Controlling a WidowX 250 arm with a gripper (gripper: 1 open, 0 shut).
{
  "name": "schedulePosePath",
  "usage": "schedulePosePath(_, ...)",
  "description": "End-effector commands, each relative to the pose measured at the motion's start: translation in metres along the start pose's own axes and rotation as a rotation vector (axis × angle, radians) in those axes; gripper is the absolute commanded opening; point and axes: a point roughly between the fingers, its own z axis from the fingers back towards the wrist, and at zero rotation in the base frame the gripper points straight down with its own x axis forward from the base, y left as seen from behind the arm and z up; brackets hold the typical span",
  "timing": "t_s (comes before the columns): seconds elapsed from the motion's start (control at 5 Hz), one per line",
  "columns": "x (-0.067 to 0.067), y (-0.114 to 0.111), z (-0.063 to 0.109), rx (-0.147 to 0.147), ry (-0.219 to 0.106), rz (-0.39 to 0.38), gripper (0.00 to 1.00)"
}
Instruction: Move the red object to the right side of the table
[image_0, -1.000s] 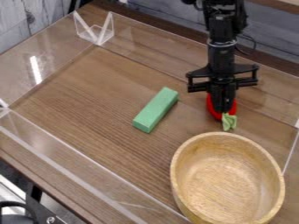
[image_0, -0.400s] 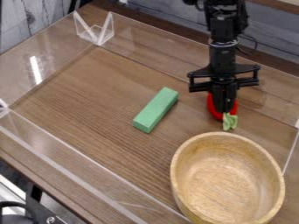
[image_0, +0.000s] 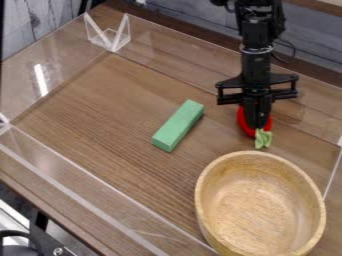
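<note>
The red object (image_0: 245, 121), a small bright-red toy fruit with a light green leafy end (image_0: 265, 139), lies on the brown wood-grain table (image_0: 120, 110) at the right, just above the bowl. My black gripper (image_0: 255, 122) comes straight down onto it and its fingers are shut on the red object, hiding much of the fruit. Only the red left and right sides and the green stem show around the fingers.
A green rectangular block (image_0: 178, 125) lies near the middle of the table, left of the gripper. A round wooden bowl (image_0: 261, 205) sits at the front right. Low clear acrylic walls (image_0: 107, 33) edge the tabletop.
</note>
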Motion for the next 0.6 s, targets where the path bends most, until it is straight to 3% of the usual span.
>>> schedulePosePath(0.0,-0.0016,-0.0016,-0.0145,0.017,0.001,-0.043,1.00)
schedulePosePath(0.4,-0.0043,0.0006,-0.0069,0.022,0.008,-0.059,1.00)
